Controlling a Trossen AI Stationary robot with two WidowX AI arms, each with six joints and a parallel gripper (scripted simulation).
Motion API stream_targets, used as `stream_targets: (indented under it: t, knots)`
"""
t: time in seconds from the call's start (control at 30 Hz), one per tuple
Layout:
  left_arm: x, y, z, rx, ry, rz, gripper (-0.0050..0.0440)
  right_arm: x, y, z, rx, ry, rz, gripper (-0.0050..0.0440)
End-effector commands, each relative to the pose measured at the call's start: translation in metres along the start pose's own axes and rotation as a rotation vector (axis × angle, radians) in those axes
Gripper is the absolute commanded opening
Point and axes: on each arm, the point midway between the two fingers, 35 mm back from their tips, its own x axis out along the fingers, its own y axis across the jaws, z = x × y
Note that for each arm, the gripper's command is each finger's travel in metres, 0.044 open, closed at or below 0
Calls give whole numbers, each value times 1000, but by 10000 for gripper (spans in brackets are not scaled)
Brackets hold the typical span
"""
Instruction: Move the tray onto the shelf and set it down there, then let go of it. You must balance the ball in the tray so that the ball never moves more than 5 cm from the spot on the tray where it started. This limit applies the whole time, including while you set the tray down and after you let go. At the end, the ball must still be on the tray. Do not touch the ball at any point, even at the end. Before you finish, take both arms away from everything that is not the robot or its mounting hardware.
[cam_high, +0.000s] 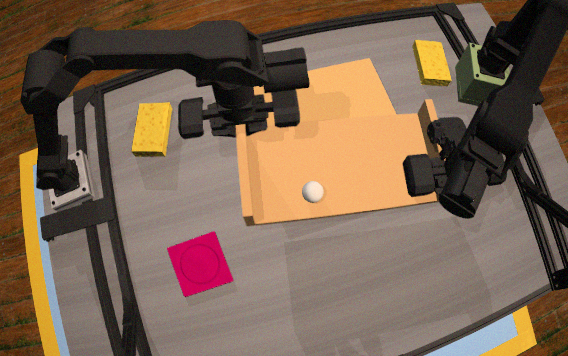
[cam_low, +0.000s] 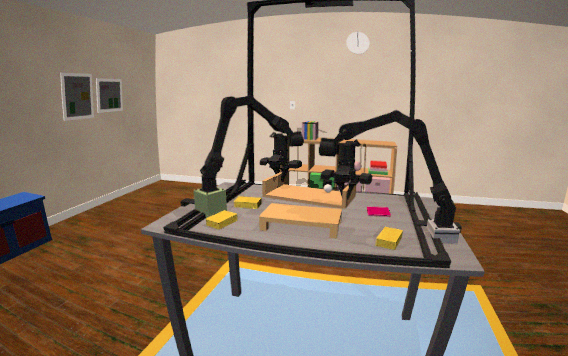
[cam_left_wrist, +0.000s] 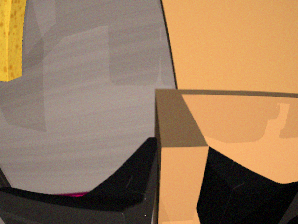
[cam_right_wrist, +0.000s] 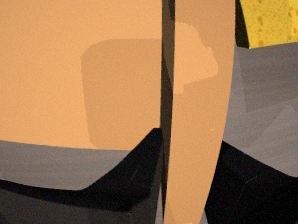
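Count three yellow porous sponges (cam_high: 152, 129) (cam_high: 432, 62) (cam_low: 247, 202) (cam_low: 221, 219) (cam_low: 389, 237) (cam_left_wrist: 10, 40) (cam_right_wrist: 270, 20) around one low tan wooden shelf (cam_high: 350, 87) (cam_low: 300, 215) (cam_left_wrist: 230, 45), and one flat magenta square (cam_high: 200, 264) (cam_low: 378, 211) (cam_left_wrist: 72, 194) farther off. Clamped nearly closed, by left gripper (cam_high: 240, 125) (cam_low: 345, 187) (cam_left_wrist: 182, 175) and right gripper (cam_high: 435, 155) (cam_low: 282, 175) (cam_right_wrist: 176, 136), on opposite end walls of one tan wooden tray (cam_high: 345, 165) (cam_low: 305, 194) (cam_left_wrist: 182, 195) (cam_right_wrist: 200, 125), beside the shelf. Carried inside: one white ball (cam_high: 313, 192) (cam_low: 328, 188).

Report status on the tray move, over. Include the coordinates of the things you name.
Left gripper (cam_high: 240, 120) (cam_low: 347, 187) (cam_left_wrist: 182, 175) and right gripper (cam_high: 434, 155) (cam_low: 282, 172) (cam_right_wrist: 176, 136) clamped on opposite tray walls. Tray (cam_high: 350, 155) (cam_low: 305, 195) (cam_left_wrist: 184, 180) (cam_right_wrist: 197, 125) short of shelf (cam_high: 345, 82) (cam_low: 300, 214) (cam_left_wrist: 230, 45), white ball (cam_high: 313, 192) (cam_low: 328, 188) aboard. No obstacle seen between tray and shelf.
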Motion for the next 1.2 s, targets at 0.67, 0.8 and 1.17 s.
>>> stream_targets:
  t: [0.67, 0.8, 1.17]
  knots:
    - [-1, 2, 7, 1, 12, -4, 20, -5, 2, 7, 1, 24, 1, 20]
    - [-1, 2, 9, 1, 11, -3, 20, -5, 2, 9, 1, 22, 2, 20]
    - [0, 3, 13, 1, 11, -5, 20, -5, 3, 13, 1, 22, 0, 20]
